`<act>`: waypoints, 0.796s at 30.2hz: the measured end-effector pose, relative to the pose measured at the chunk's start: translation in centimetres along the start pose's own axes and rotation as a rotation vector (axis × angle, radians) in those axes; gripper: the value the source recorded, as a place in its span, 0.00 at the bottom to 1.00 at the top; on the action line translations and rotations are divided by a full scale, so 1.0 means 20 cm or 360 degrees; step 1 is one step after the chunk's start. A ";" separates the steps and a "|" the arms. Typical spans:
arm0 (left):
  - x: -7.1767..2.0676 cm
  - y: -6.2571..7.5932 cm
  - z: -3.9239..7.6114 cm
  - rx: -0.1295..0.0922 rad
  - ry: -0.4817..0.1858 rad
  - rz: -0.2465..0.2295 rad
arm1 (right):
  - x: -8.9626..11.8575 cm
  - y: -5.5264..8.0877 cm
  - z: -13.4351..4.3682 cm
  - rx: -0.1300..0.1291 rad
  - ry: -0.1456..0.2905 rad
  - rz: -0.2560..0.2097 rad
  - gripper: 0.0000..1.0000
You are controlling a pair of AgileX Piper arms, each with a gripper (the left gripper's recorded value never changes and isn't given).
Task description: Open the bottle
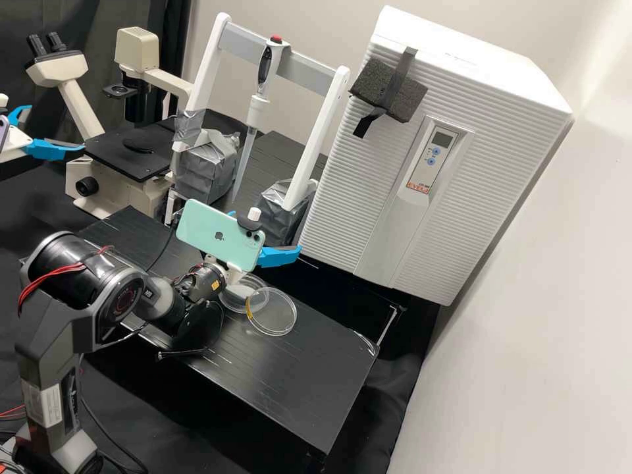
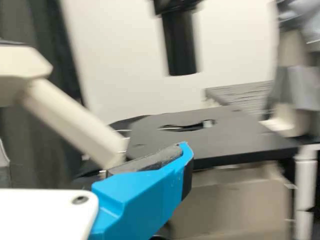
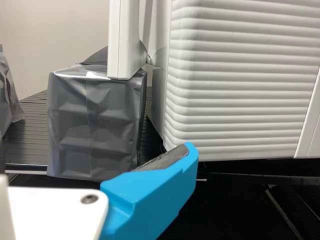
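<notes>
High view puts the phone holder's clamp, a small dark piece with a round white knob [image 1: 253, 215], at centre frame, just above the mint-green phone [image 1: 217, 234] on the right arm's wrist. It neither stands on the black ribbed surface [image 1: 309, 368] nor is held. The right end effector [image 1: 278, 255] sits beside it, open and empty. The left end effector [image 1: 41, 131], at the far left edge by the cream microscope [image 1: 112, 171], is spread and empty.

Opening the bottle well would likely need one end effector steadying the body upright while the other pinches the cap squarely and turns about its axis, clear of the glassware.

Counted: two clear round dishes [image 1: 271, 312], one pipette [image 1: 258, 105], two grey-taped blocks [image 1: 204, 164], one white ribbed cabinet [image 1: 395, 164].
</notes>
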 end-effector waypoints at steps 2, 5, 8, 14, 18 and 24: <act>-0.022 -0.01 0.05 -0.0008 -0.0127 -0.0014 | 0.00 0.00 0.00 0.0000 0.0000 0.0000 1.00; -0.064 -0.01 0.12 -0.0029 -0.0302 -0.0010 | 0.00 0.00 0.00 0.0000 0.0000 0.0000 1.00; -0.104 0.00 0.21 -0.0065 -0.0487 0.0022 | 0.00 0.00 0.00 0.0000 0.0000 0.0000 1.00; -0.131 -0.03 0.31 -0.0039 -0.0666 -0.0005 | 0.00 0.00 0.00 0.0000 0.0000 0.0000 1.00; -0.141 -0.05 0.35 -0.0039 -0.0761 -0.0040 | 0.00 0.00 0.00 0.0000 0.0000 0.0000 1.00; -0.139 -0.09 0.39 -0.0050 -0.0809 -0.0087 | 0.00 0.00 0.00 0.0000 0.0000 0.0000 1.00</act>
